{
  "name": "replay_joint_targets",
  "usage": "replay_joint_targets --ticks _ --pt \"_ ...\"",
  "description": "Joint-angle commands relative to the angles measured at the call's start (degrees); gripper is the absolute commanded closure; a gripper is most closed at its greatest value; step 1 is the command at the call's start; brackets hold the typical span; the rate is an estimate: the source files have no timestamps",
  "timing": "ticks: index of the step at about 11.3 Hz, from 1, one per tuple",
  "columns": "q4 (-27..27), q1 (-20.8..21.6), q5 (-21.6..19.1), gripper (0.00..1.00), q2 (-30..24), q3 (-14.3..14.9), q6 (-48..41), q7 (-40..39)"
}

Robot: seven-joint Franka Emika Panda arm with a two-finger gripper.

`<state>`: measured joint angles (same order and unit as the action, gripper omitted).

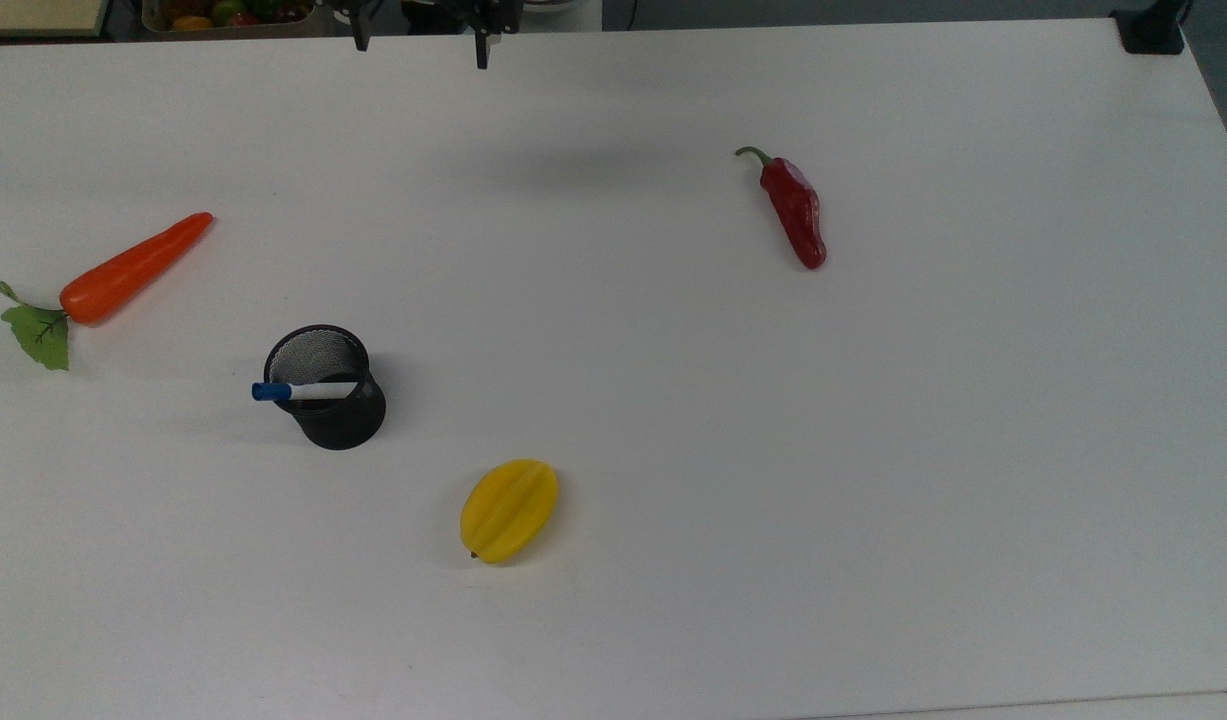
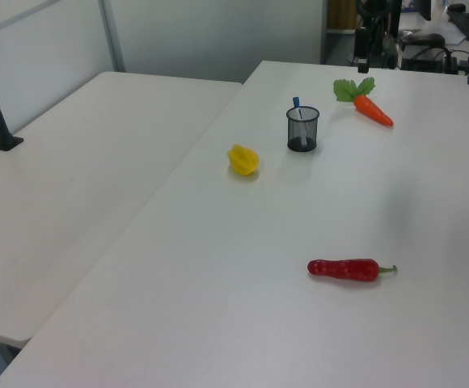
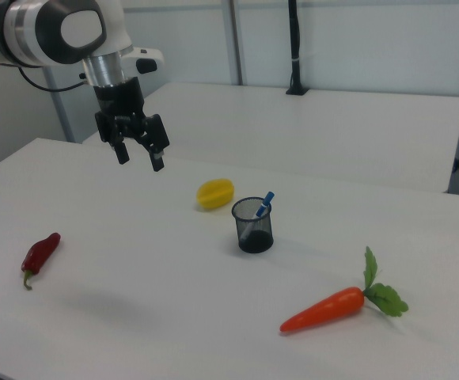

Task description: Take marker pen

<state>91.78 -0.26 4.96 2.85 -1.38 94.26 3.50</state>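
The marker pen stood untouched in the cup at left of centre; the gripper, fingers spread, hung well apart.

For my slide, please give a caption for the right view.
Open tool hangs above the table; marker pen stands in the mesh cup.

In the top view, the cup stands on the counter with the pen in it, leaning over the cup's left rim. The carrot lies up-left of the cup, the starfruit down-right, the chilli far right. The tool hangs above the counter, well apart from the cup.
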Motion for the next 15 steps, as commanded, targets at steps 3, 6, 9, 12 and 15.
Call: replay_joint_targets --ticks 3,6,9,12,15 --pt "0.2 0.1 -0.8 0.00 -0.3 -0.1 -1.1 -0.8" --pt "0.1 -0.3 -0.7 0.00 -0.3 -0.1 -1.1 -0.9" --pt "-0.1 -1.4 -0.2 0.00 0.0 0.6 -0.5 -1.0" --pt "-0.5 -4.7 0.1 0.00 1.9 0.9 1.1 -1.2" --pt "-0.5 -7.2 -0.1 0.00 3.9 0.9 8.5 -0.4"
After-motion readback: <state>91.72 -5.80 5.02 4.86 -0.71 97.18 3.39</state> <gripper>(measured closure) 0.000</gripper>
